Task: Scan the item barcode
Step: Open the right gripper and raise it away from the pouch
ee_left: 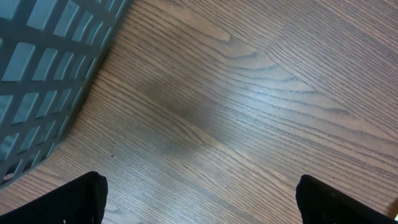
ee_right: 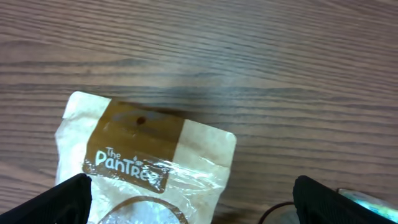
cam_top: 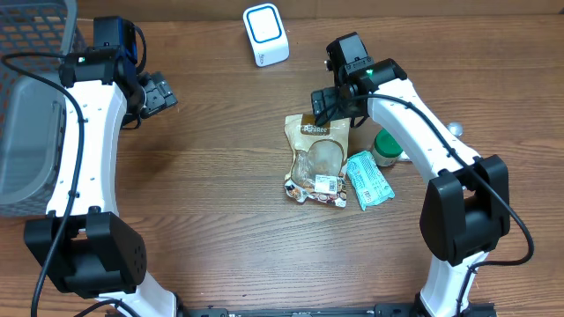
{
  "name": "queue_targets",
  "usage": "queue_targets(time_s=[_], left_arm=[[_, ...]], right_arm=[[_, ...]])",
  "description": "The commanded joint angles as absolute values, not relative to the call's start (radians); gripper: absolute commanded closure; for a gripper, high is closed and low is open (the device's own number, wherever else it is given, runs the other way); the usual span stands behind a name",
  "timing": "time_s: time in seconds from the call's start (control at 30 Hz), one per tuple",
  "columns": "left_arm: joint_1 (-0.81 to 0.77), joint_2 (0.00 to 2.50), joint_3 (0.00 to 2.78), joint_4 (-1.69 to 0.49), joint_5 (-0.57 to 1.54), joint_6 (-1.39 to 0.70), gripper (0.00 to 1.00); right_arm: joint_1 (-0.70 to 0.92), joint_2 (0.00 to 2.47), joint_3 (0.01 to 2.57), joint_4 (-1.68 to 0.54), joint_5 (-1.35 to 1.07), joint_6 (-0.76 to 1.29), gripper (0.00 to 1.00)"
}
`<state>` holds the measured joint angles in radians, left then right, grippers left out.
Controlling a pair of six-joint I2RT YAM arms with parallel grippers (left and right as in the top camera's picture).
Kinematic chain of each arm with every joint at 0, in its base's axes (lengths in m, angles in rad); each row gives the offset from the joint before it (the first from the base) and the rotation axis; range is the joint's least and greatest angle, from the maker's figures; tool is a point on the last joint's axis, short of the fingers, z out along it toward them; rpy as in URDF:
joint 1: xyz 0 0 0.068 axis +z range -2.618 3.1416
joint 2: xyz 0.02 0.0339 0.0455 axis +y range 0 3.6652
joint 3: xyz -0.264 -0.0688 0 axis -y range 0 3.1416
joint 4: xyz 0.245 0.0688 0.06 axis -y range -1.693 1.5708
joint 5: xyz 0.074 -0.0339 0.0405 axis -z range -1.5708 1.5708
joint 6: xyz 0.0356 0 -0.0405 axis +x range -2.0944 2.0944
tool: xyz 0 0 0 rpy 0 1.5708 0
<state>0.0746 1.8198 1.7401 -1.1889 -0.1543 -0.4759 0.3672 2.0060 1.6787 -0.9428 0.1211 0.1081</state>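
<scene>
Though adjacent, one pouch [cam_top: 319, 158], one packet [cam_top: 368, 180]

A brown-and-clear snack pouch [cam_top: 317, 163] lies flat on the tabletop [cam_top: 220, 220], with a white label [cam_top: 330, 183] facing up. The right hand [cam_top: 328, 104] is over the pouch's top edge. A teal packet [cam_top: 368, 179] lies just beside the pouch, with a green-lidded jar [cam_top: 386, 143] near it. The white scanner [cam_top: 265, 33] stands well apart. The left hand [cam_top: 160, 92] hangs near a grey basket [cam_top: 26, 132].

A brown wood-grain table [cam_top: 220, 176] bears a white blue-ringed scanner [cam_top: 265, 33], a tan snack pouch [cam_top: 318, 160], a teal packet [cam_top: 368, 179], a green-lidded jar [cam_top: 386, 146] and a grey mesh basket [cam_top: 26, 132].
</scene>
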Motion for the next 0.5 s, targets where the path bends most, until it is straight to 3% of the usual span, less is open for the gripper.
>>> queue_targets(time_s=[0.0,0.47], left_arm=[[0.076,1.822,1.751,-1.188,-0.164,-0.486,0.0],[0.072,1.822,1.751,-1.188,-0.164,-0.486,0.0]], right_arm=[[0.371,2.006,1.672,-0.94,0.157,0.128,0.0],[0.372,1.984,1.745,-0.816,0.156,0.244,0.0]])
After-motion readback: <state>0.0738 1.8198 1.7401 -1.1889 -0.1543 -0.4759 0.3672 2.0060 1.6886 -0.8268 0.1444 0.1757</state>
